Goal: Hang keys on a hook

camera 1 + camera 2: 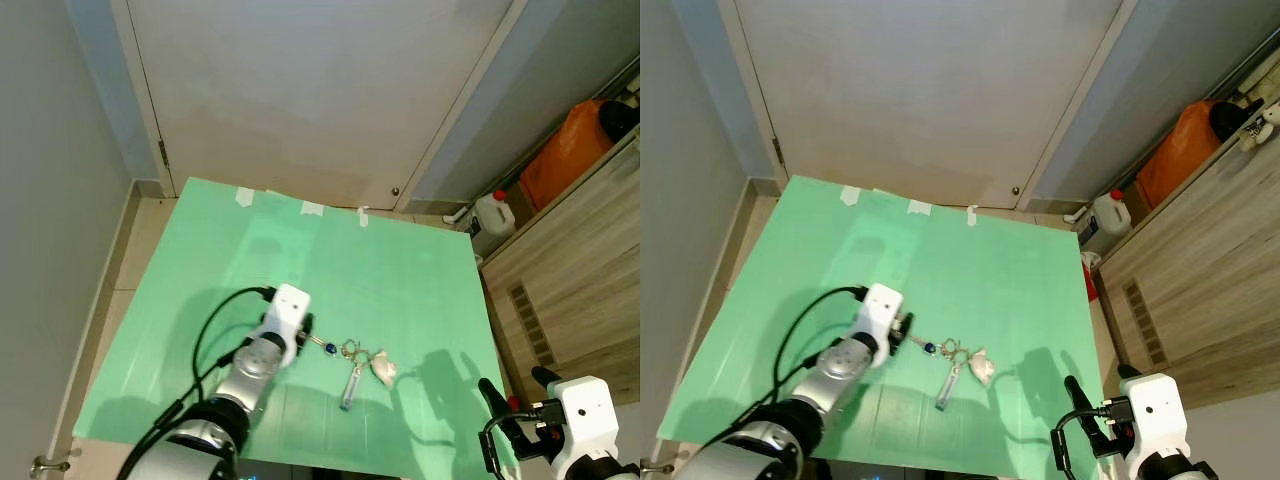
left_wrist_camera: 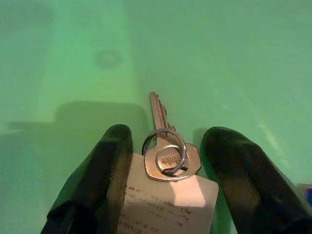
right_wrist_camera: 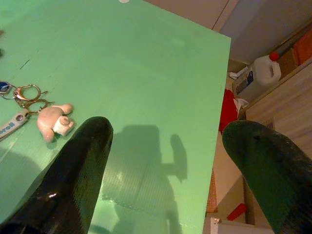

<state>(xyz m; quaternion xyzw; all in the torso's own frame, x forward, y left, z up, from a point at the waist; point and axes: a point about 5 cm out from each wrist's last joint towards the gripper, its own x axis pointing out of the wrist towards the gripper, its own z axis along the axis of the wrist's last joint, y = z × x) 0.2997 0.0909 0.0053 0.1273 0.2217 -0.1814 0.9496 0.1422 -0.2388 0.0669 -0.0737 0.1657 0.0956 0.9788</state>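
A bunch of keys [image 1: 350,352] lies on the green mat [image 1: 300,260], with a pale pig-shaped charm [image 1: 383,368] and a grey strap [image 1: 350,385]. My left gripper [image 1: 306,336] is down at the bunch's left end. In the left wrist view its fingers [image 2: 109,161] stand apart on either side of a silver key [image 2: 165,156] on a ring and a white paper tag [image 2: 165,200], both resting on the mat. My right gripper [image 1: 495,425] hangs open over the mat's near right corner, away from the keys, with the pig charm [image 3: 54,122] off to one side.
A closed white door [image 1: 300,90] stands beyond the mat's far edge, which carries bits of white tape [image 1: 312,208]. A wooden cabinet [image 1: 570,280] lines the right side, with a white jug [image 1: 495,213] and an orange bag [image 1: 565,150] beside it. A grey wall [image 1: 50,200] runs along the left.
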